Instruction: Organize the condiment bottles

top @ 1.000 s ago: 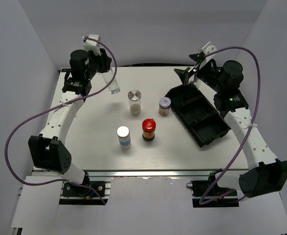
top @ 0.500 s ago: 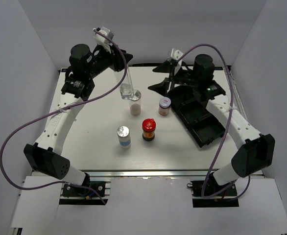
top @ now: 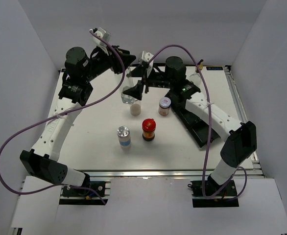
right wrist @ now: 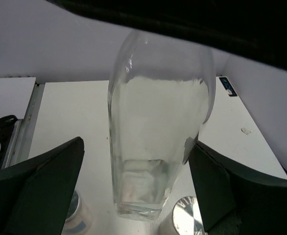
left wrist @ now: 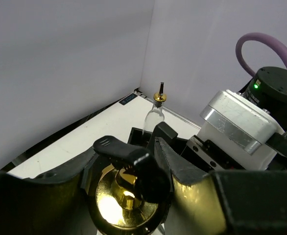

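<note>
My left gripper (top: pixel 125 66) is shut on the gold pourer (left wrist: pixel 126 196) of a tall clear glass bottle (top: pixel 128 92) and holds it lifted above the table's middle. My right gripper (top: pixel 136 83) is open, its fingers on either side of that bottle's body (right wrist: pixel 158 142). The second clear bottle (left wrist: pixel 155 113) stands at the far right by the tray, also seen in the top view (top: pixel 198 78). On the table stand a silver-lidded jar (top: pixel 135 107), another with a pale label (top: pixel 164 105), a blue-labelled one (top: pixel 124 136) and a red-lidded dark jar (top: pixel 148 129).
The black compartment tray (top: pixel 204 128) lies at the right, partly under my right arm. Purple cables loop over both arms. Grey walls close in the back and both sides.
My left gripper carried the clear bottle from the back left toward the middle. My right arm swung left from the tray and now has its open fingers around the bottle.
</note>
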You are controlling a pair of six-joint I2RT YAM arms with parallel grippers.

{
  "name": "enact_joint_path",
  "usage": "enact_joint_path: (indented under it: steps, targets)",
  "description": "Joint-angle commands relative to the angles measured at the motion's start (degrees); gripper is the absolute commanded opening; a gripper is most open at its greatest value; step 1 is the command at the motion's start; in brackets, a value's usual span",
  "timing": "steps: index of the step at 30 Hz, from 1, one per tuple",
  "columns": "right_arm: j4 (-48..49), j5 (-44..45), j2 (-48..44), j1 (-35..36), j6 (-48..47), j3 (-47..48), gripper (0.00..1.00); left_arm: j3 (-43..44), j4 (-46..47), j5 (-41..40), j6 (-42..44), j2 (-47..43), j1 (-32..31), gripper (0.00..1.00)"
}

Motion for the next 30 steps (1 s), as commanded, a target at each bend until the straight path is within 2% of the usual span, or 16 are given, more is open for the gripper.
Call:
enact_joint_path:
  steps: [1, 6, 12, 14, 15, 16, 18, 19, 20, 21, 23, 30]
  targets:
    - [8.3, 3.5, 0.5, 1.9, 4.9, 1.3, 0.9, 0.8, 4.1, -0.8, -0.1, -4.1, -0.5, 0.0]
    - [13.6, 5.2, 2.4, 2.6, 9.4, 2.0, 0.89, 0.1, 4.1, -0.5, -0.1, -4.3, -0.7, 0.0]
    - [19.8, 13.0, 4.7, 3.4, 12.3, 2.9, 0.84, 0.1, 4.0, 0.5, -0.5, -4.3, -1.2, 0.0]
    - [20.3, 13.7, 6.0, 3.4, 12.3, 3.5, 0.7, 0.1, 4.0, 0.9, -0.6, -4.3, -1.3, 0.0]
    - [20.5, 14.0, 6.3, 3.4, 12.3, 4.1, 0.6, 0.1, 4.0, 1.0, -0.6, -4.3, -1.3, 0.0]
    - [20.8, 13.9, 6.8, 3.4, 12.4, 4.2, 0.43, 0.1, 4.1, 1.6, -0.7, -4.3, -1.3, 0.0]
    - [21.5, 13.0, 7.1, 3.4, 13.0, 4.3, 0.29, -0.1, 4.5, 2.1, -1.1, -4.3, -1.4, 0.0]
    - [21.5, 12.9, 7.2, 3.4, 13.1, 4.3, 0.17, -0.2, 4.6, 2.3, -1.3, -4.3, -1.5, 0.0]
    - [21.5, 12.9, 7.1, 3.4, 13.3, 4.2, 0.09, -0.2, 4.5, 2.3, -1.4, -4.2, -1.5, 0.15]
    - [21.9, 13.6, 6.9, 3.4, 14.0, 4.0, 0.0, -0.5, 4.6, 2.3, -1.3, -4.3, -1.5, 0.4]
    - [23.1, 15.0, 6.0, 3.4, 14.8, 2.5, 0.0, -1.7, 5.3, 0.7, -1.8, -4.8, -1.5, 0.98]
    - [21.0, 21.6, 3.4, 1.1, 15.9, 2.2, 0.0, -3.5, 3.3, -0.1, -0.2, -6.7, -1.5, 0.98]
